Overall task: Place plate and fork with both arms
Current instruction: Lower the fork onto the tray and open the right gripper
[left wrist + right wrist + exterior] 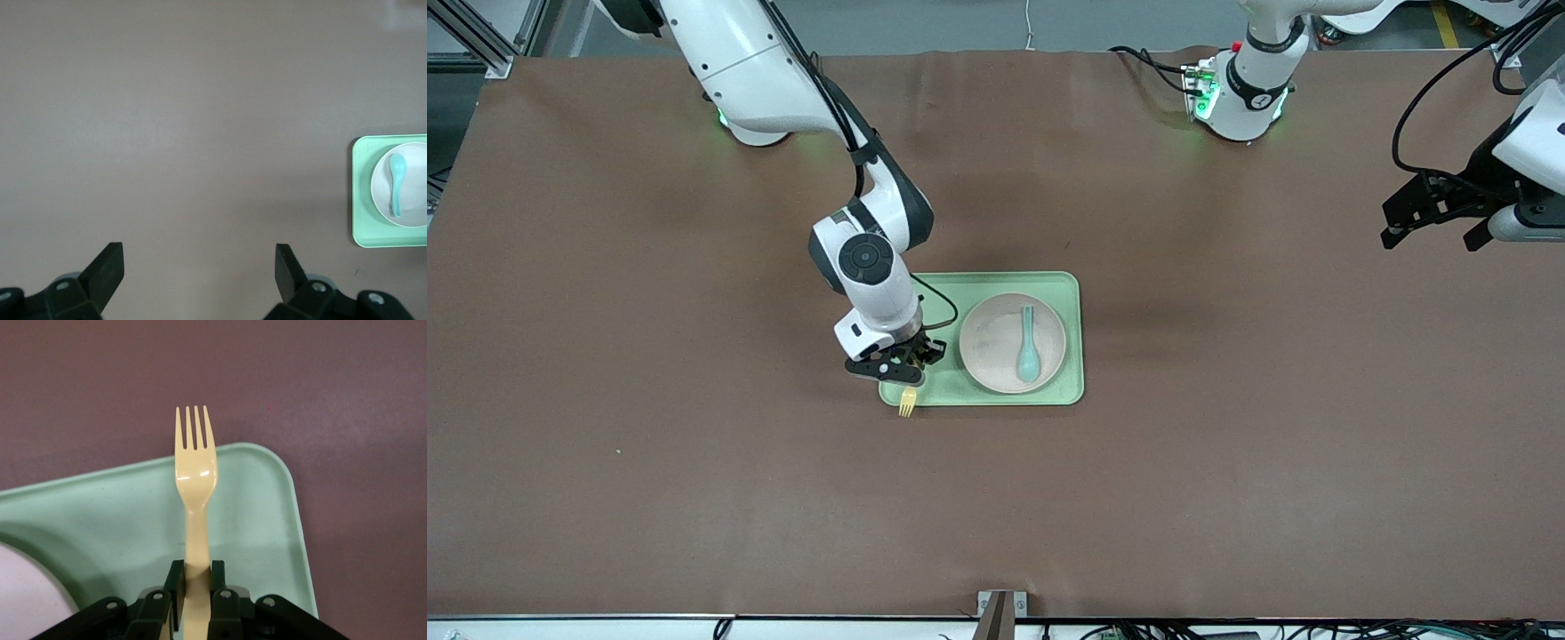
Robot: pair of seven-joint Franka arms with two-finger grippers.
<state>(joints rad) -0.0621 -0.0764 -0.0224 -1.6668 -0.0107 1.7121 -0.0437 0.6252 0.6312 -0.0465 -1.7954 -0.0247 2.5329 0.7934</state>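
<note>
- My right pincer (908, 363) hangs over the corner of the light green tray (1069, 391) that lies toward my right arm's end of the table and nearer to the front camera.
- Its fingers (175, 587) are pressed together on the handle of the pale yellow fork (907, 402), pinching it.
- In my right wrist view the fork (195, 493) runs straight out from between the fingers, and its four tines reach just past the tray's rim (293, 513) over the brown table (347, 400).
- The fork is up in the air in my grip; I see no part of it resting on the tray.
- The beige-pink plate (996, 342) sits in the tray, in the half toward my left arm's end of the table.
- A teal-blue spoon (1028, 347) lies in the plate, bowl end nearer to the front camera.
- My left pincer (1436, 213) waits above the bare table (694, 498) at my left arm's end, well apart from the tray.
- Its fingers (107, 267) are spread wide with nothing between them.
- My left wrist view catches the tray (360, 200), the plate (413, 207) and the spoon (397, 180) off at its edge.
</note>
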